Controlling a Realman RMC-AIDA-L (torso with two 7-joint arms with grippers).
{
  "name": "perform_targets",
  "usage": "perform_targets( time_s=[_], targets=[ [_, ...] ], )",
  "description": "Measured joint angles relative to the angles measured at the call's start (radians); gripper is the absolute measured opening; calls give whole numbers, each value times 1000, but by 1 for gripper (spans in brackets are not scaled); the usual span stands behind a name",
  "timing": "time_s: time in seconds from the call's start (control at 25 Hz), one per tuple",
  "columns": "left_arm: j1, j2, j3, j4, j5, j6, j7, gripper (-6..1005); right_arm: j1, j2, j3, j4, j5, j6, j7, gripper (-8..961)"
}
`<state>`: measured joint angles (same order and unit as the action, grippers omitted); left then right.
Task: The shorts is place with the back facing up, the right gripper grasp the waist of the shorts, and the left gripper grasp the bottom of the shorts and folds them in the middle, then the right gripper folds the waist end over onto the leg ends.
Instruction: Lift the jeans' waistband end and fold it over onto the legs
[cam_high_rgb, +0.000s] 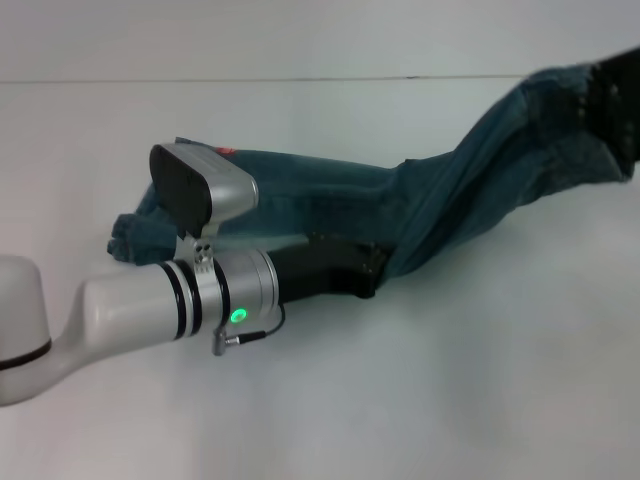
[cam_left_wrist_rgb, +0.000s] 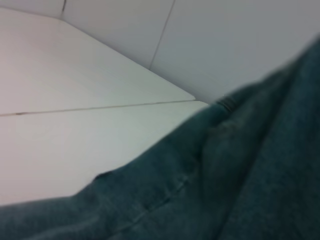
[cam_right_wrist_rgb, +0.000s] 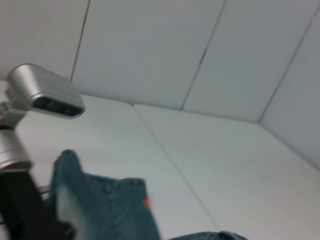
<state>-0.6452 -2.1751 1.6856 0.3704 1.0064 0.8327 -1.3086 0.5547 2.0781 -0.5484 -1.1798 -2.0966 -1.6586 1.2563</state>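
Shorts, blue denim, lay stretched across the white worktop from left-centre up toward the far right. Left end sat bunched on the worktop behind the left arm; right end rose off the surface at the far right corner. Left tool reached in from the left, low over the worktop, its black tip against the near edge of the shorts at mid-length; could not tell whether its jaws were open or closed. Right tool appeared dark at the raised end, clamped on the shorts. Left wrist view showed denim close-up at its lower right.
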Motion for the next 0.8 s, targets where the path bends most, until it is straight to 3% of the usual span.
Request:
perform_targets(
  time_s=[0.32,0.6,0.68,0.76,0.8],
  targets=[
    [39,0,152,34,-130,1,26,4,132,2,-77,115,42,83,-70,50],
    [46,0,299,50,-344,-47,136,4,249,7,-209,283,86,144,-133,50],
    [57,0,285,51,-378,-68,186,4,270,7,-245,311,91,170,-139,50],
    [77,1,200,41,-381,-69,241,4,283,10,-284,324,92,193,-140,50],
    [97,2,108,34,-362,-66,281,5,289,10,-301,331,95,201,-140,50]
  ],
)
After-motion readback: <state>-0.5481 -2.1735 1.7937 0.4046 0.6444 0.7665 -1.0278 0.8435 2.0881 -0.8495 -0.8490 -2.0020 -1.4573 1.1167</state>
